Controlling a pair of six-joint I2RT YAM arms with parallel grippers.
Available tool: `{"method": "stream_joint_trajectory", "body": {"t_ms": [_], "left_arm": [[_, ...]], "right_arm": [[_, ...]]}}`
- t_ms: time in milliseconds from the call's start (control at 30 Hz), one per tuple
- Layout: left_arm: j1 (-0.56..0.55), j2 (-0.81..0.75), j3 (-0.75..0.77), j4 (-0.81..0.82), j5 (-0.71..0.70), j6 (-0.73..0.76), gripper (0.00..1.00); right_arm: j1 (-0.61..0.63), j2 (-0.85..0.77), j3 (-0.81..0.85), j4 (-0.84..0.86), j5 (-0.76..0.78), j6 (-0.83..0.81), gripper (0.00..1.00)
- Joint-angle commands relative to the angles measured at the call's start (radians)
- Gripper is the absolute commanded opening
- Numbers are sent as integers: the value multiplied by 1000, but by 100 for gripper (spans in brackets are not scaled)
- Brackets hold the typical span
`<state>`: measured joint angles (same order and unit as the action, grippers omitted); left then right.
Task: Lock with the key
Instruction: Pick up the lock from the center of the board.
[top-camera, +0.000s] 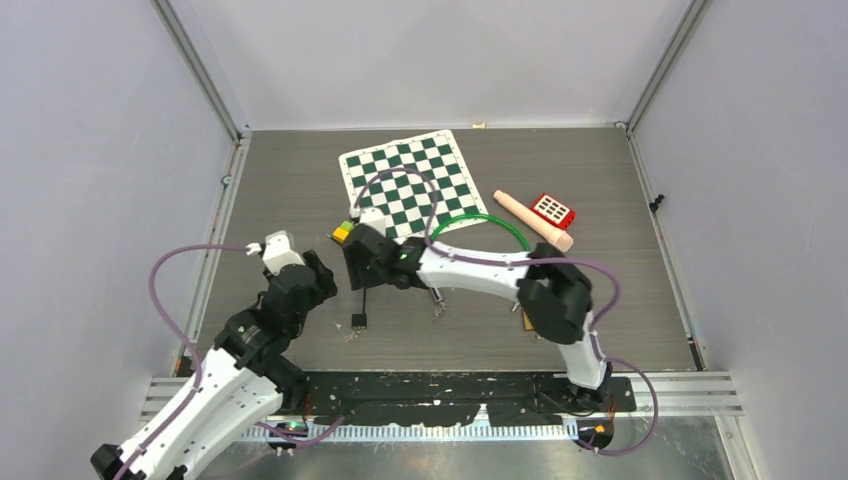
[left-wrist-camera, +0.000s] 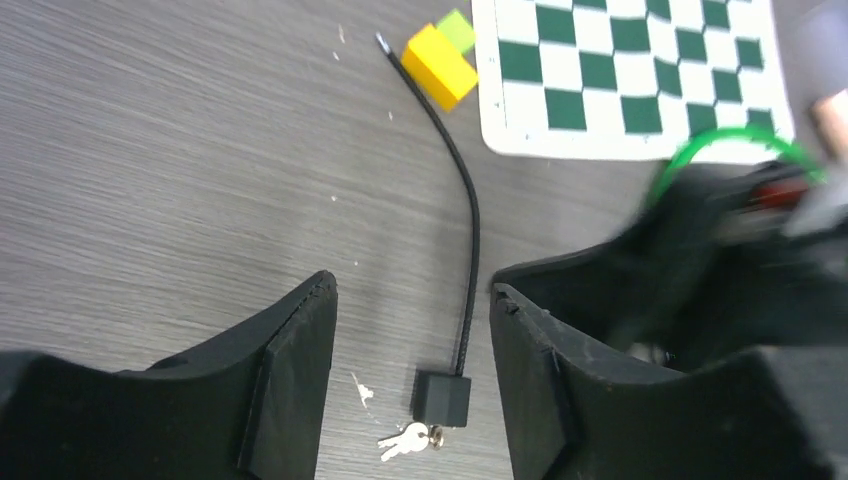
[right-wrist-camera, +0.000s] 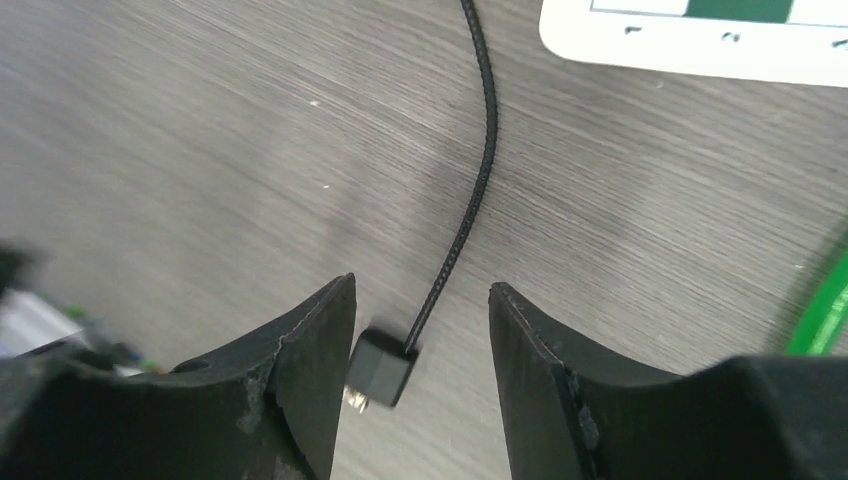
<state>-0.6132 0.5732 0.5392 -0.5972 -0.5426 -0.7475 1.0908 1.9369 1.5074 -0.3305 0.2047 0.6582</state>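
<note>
A small black lock body (top-camera: 357, 321) lies on the wooden table with a thin black cable (left-wrist-camera: 468, 215) running away from it towards the yellow block. Silver keys (left-wrist-camera: 408, 441) hang at the lock's near end (left-wrist-camera: 441, 397). My left gripper (left-wrist-camera: 412, 300) is open above the table, the lock lying below and between its fingers. My right gripper (right-wrist-camera: 420, 300) is open and hovers over the cable, with the lock body (right-wrist-camera: 380, 368) just beside its left finger. In the top view the right gripper (top-camera: 358, 262) sits above the cable's far part and the left gripper (top-camera: 322, 278) is to its left.
A green-and-white chessboard mat (top-camera: 410, 181) lies at the back. A yellow and green block (top-camera: 343, 232) sits by its near-left corner. A green ring (top-camera: 480, 225), a pink roller (top-camera: 533, 220) and a red keypad box (top-camera: 552, 210) lie to the right.
</note>
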Motion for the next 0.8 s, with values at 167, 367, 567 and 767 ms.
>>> {"method": "stream_joint_trajectory", "body": {"t_ms": [167, 367, 567, 767], "left_arm": [[-3, -174, 124, -249, -241, -64, 58], [-3, -302, 102, -272, -288, -78, 56], [-3, -341, 102, -279, -317, -69, 57], [-3, -334, 112, -285, -314, -59, 65]], "right_arm": [[61, 235, 244, -228, 167, 13, 58], [89, 282, 272, -294, 156, 64, 52], [107, 371, 367, -442, 179, 143, 43], [107, 374, 346, -428, 165, 178, 35]]}}
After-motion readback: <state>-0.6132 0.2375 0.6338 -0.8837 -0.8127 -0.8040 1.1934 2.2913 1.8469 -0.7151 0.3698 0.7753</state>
